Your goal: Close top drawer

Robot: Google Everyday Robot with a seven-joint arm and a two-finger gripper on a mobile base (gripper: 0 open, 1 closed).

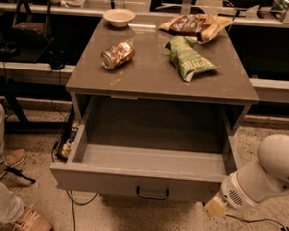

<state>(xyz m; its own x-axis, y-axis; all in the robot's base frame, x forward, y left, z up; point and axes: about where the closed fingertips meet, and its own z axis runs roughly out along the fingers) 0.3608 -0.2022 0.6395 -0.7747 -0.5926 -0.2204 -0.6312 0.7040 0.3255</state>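
The top drawer is pulled far out of the grey-brown cabinet and looks empty inside. Its flat front panel faces me, with a small black handle at the centre. My gripper sits at the lower right, just beside the right end of the front panel and slightly below it. The white arm behind it comes in from the right edge of the view. The lower drawers are hidden under the open one.
On the cabinet top lie a can, a green chip bag, a brown snack bag and a white bowl. A person's leg and shoe are at the lower left. Cables lie on the floor.
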